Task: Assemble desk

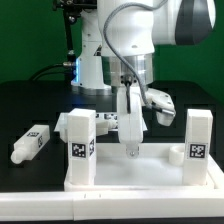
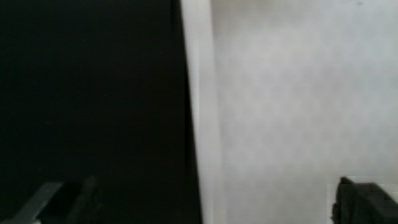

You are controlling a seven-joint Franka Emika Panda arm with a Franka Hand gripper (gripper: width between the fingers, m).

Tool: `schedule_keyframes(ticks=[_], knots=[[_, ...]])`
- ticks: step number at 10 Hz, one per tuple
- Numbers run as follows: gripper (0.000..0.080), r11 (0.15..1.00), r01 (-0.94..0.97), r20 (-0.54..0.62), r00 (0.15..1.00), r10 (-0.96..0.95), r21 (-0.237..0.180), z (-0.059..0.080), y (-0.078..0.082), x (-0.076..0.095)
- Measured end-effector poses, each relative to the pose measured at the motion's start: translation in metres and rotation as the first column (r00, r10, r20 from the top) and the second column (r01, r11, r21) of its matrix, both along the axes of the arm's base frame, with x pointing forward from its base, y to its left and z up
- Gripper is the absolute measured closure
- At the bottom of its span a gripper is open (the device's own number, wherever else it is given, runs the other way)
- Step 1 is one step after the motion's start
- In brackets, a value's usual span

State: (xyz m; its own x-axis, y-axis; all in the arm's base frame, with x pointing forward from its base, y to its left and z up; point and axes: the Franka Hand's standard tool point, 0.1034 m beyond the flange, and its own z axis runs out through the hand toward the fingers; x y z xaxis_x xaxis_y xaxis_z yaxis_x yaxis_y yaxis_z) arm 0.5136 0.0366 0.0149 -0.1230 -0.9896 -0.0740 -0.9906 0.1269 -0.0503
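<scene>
Gripper [image 1: 131, 150] mid-frame, fingers [image 2: 366, 198] spread, over panel [image 1: 140, 172] | left leg [image 1: 80, 140] and right leg [image 1: 197, 136] upright on panel | loose leg [image 1: 30, 144] lying lower left.

The white arm [image 1: 135, 35] is seen bent over from above, with the wrist turned downward and the tool [image 1: 131, 148] pointed straight down. In the wrist view, its dark fingertips [image 2: 61, 202] are held wide apart.

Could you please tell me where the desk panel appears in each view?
Exterior view: the desk panel lies along the bottom, beneath the end effector.
Wrist view: the desk panel is the white half, bordering the black table.
Shared landmark: the open end effector above the panel's edge.
</scene>
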Motion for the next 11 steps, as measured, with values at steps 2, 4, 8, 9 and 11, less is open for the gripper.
schedule_keyframes(ticks=[2, 4, 8, 9, 11], knots=[[0.0151, 1.000, -0.002, -0.013, 1.000, 0.002, -0.002, -0.0062, 0.0004, -0.0021], [0.0165, 1.000, -0.005, -0.012, 1.000, 0.005, -0.002, -0.0062, 0.0003, -0.0021], [0.0672, 1.000, -0.007, -0.013, 1.000, 0.007, -0.003, -0.0065, 0.0002, -0.0022], [0.0748, 1.000, -0.016, -0.012, 1.000, 0.016, -0.003, -0.0065, 0.0008, -0.0026], [0.0748, 0.999, -0.054, -0.005, 0.999, 0.054, -0.008, -0.0055, -0.0001, -0.0024]])
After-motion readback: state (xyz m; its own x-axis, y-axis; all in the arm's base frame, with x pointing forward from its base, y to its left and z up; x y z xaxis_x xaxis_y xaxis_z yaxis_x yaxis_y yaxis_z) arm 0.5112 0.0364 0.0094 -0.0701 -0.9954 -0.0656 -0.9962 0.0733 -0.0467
